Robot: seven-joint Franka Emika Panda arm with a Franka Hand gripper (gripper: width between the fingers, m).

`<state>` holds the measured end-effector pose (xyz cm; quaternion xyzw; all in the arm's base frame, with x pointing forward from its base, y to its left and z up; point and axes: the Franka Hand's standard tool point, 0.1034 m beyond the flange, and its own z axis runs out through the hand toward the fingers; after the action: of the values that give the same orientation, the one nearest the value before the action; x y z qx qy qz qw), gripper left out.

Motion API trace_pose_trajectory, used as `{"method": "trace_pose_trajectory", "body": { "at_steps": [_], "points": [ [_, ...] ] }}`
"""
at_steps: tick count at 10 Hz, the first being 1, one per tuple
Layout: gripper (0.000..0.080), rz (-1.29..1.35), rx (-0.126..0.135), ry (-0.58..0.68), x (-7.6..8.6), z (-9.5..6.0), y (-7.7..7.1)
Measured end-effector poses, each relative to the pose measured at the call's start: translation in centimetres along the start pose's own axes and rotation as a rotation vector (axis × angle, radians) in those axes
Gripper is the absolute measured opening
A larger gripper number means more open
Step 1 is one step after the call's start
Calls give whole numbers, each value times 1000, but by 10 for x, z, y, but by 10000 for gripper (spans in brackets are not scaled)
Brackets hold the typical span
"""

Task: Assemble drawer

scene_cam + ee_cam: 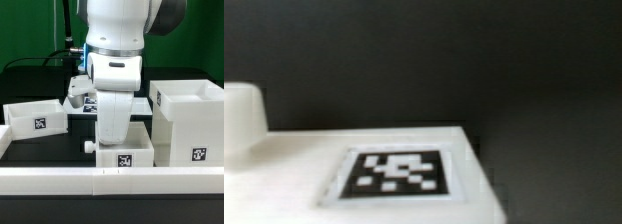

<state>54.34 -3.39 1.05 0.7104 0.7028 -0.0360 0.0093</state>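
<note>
White tray (295, 150) and tag (397, 172) close in wrist view, housing (190, 120) only in exterior; gripper (113, 135) opening unclear.

The black table (45, 150) carried a knobbed tray (125, 157) centrally, a second tray (35, 118) toward the exterior view's left, the tall housing (190, 125) rightward, the marker board (88, 101) behind, and a white rail (60, 180) in front.

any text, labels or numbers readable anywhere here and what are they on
No words, letters, numbers or brand names can be read in either view.
Left tray: a black-and-white square tag, pattern only, no text.
Middle tray: the same kind of tag, pattern only; it is blurred in the wrist view.
Housing: the same kind of tag on its front, pattern only.
</note>
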Motion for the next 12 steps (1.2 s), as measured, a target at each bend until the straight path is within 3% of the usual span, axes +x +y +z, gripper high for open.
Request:
{"method": "trace_pose_trajectory", "body": {
  "at_steps": [1,2,3,5,8,12],
  "points": [
    [38,-1,0,1,2,0,0],
    [38,1,-30,5,4,-1,3],
    [38,2,-35,6,3,0,3],
    [38,3,-70,11,4,2,4],
    [38,-4,-67,11,11,3,3],
    [38,-60,-81,-10,14,0,7]
  ]
}}
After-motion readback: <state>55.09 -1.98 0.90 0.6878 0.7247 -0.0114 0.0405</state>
